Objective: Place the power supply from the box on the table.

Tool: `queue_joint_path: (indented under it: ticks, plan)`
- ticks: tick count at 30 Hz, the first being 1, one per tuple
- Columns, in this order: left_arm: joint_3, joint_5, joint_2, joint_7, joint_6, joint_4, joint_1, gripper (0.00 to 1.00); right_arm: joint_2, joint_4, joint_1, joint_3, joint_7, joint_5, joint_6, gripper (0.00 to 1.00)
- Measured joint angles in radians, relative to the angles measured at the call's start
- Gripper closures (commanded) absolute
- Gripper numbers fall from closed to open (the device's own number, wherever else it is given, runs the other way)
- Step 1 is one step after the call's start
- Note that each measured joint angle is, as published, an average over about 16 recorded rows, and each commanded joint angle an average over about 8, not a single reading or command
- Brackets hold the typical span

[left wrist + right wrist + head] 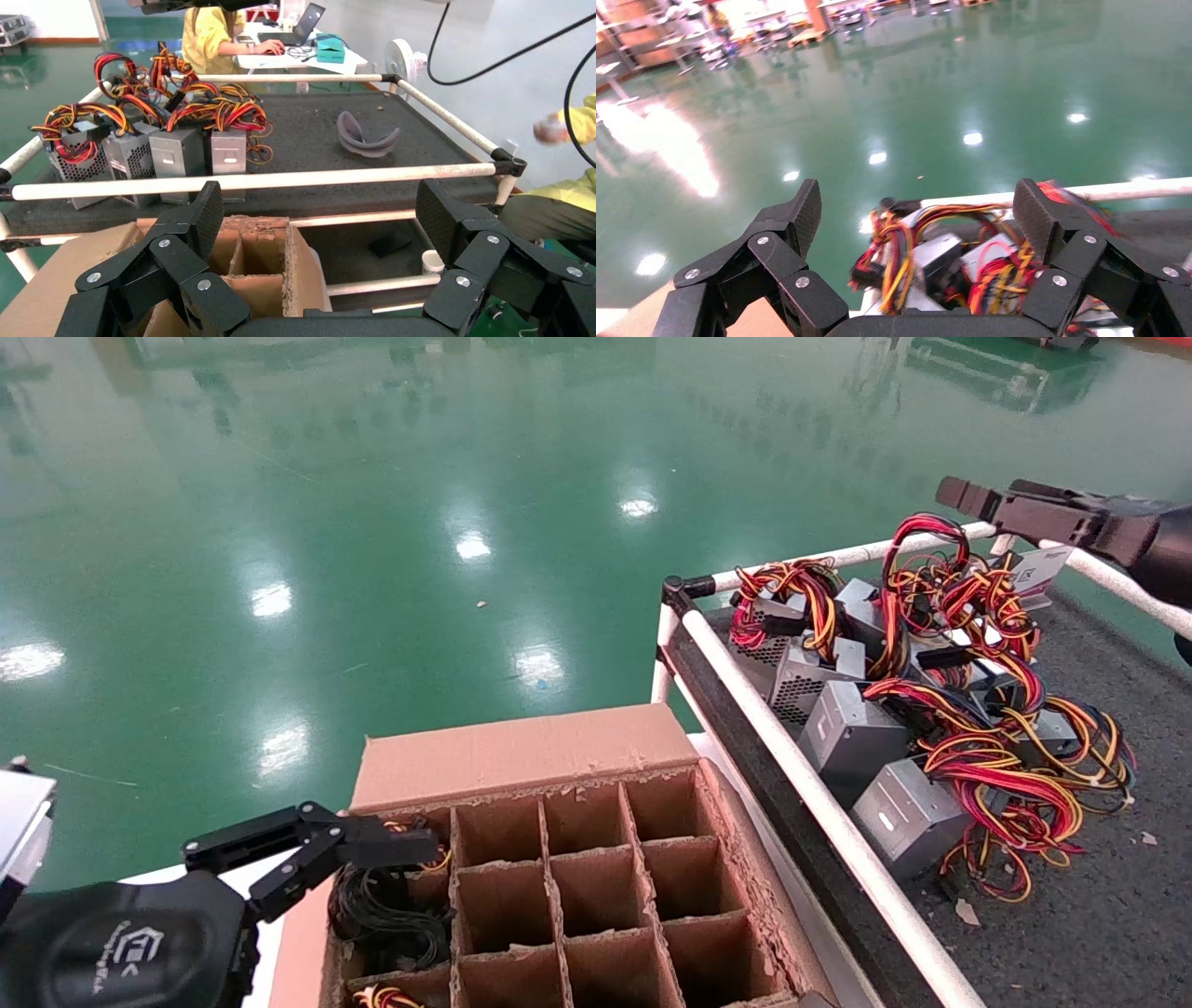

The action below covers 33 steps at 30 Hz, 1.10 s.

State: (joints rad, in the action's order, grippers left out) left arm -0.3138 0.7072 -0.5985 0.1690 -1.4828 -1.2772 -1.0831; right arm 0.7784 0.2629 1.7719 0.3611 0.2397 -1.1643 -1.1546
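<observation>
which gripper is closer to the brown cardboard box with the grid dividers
Left. The left gripper hangs open over the brown cardboard box at its left cells. The right gripper, also open, is above the far rail of the dark grey table.

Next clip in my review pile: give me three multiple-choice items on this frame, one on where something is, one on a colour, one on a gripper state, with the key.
1. Where do the silver-grey power supplies lie?
A. on the floor
B. on the table beside its near rail
C. in the box's middle cells

2. What colour is the cable coil in the box?
A. black
B. white
C. blue

3. How is the left gripper?
A. shut on a power supply
B. out of view
C. open, empty

Key: 1 B, they sit clustered on the dark felt by the white rail. 2 A, the coil in the left-hand cell is all black. 3 C, the left wrist view shows its fingers spread with nothing between them, over the box's left edge.
</observation>
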Motion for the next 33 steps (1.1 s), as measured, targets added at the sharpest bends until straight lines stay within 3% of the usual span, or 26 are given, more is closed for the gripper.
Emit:
queue_joint_path:
  ticks: [33]
  plan:
    - [-0.001, -0.001, 0.000, -0.001, 0.000, 0.000, 0.000, 0.00, -0.111, 0.677, -0.463, -0.054, -0.035, 0.288, -0.226, 0.00]
